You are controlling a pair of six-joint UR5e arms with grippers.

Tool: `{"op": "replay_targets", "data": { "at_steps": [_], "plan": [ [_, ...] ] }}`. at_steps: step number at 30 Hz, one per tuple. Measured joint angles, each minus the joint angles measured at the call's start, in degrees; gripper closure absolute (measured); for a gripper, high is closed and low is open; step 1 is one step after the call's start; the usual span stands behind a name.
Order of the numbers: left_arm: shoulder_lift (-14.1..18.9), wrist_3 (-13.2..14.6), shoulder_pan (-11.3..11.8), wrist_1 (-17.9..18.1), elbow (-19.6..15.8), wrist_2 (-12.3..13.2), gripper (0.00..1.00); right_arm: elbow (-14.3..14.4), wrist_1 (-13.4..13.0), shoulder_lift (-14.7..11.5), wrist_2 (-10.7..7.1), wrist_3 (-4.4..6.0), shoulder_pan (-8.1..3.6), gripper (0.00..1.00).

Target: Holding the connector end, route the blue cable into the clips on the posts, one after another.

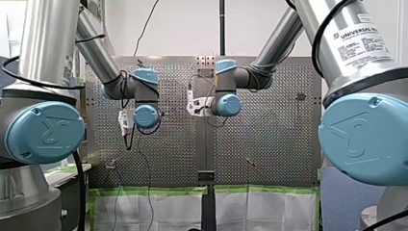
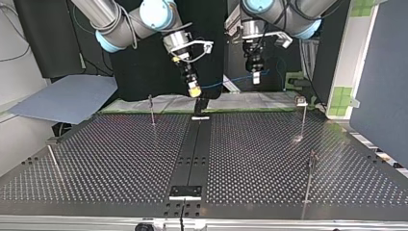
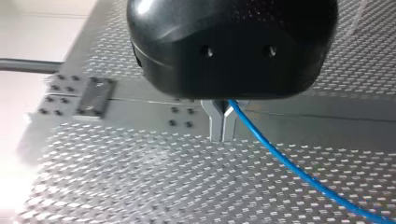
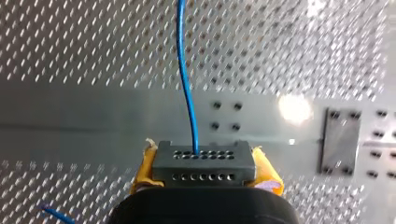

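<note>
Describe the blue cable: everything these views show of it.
The blue cable is thin and smooth, plastic-sheathed by its look. One end enters a hole in the upper row of the dark grey connector, which my right claw grips between yellow pads. From there it runs in a gentle curve, clear of the perforated table, to my left claw, whose metal fingers are closed on it. Past them it trails off out of view.

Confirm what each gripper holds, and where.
My right gripper clamps the dark connector by its two sides, between yellow-padded fingers. My left gripper pinches the blue cable partway along its length.
</note>
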Motion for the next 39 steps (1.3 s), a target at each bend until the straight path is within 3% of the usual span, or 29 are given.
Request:
{"op": "replay_targets", "data": {
  "at_steps": [5,9,21,26,29,34,39],
  "plan": [
    [3.24,-1.73,0.93,-3.25,2.82,0.08,1.00,-2.83,3.06,-0.14,-3.07,0.17,0.42,1.00],
    [5.47,-2.18,1.50,-5.45,4.40,0.17,1.00,-5.00,5.33,-0.17,-4.53,0.34,0.71,1.00],
    [11.79,-4.60,3.96,-11.80,7.57,0.17,1.00,-11.91,10.02,-0.23,-4.93,1.57,0.99,1.00],
    [14.31,-4.22,5.24,-14.77,9.38,1.21,1.00,-14.01,10.49,-0.20,-5.96,3.64,1.01,1.00],
    [14.92,-4.01,6.01,-16.55,10.44,1.41,1.00,-15.04,10.82,-0.19,-6.35,4.29,1.04,1.00],
    [15.34,-3.84,7.38,-18.68,11.31,1.81,1.00,-17.24,12.25,-0.18,-6.46,4.58,1.19,1.00],
    [15.65,-3.98,10.18,-19.20,11.53,4.15,1.00,-20.29,14.02,-0.17,-6.36,4.66,1.43,1.00]
  ]
}}
